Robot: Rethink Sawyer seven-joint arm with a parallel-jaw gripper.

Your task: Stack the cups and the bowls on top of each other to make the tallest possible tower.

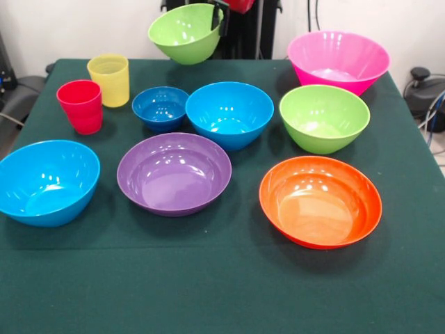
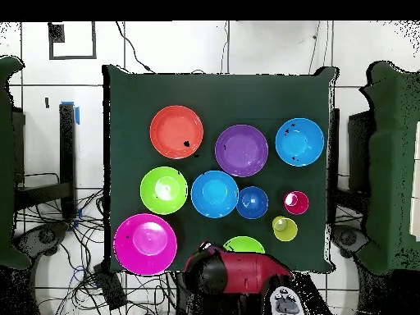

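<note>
The gripper clenches the rim of a glossy lime green bowl, holding it tilted in the air above the table's far edge. Below the fingers on the green cloth rest smooth, round plastic bowls: dark blue, light blue, purple, orange and pink, with a red cup near a translucent yellow cup.

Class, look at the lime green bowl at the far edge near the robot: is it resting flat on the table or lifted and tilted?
Lifted and tilted. The lime green bowl hangs above the table, rim gripped by the gripper.
</note>
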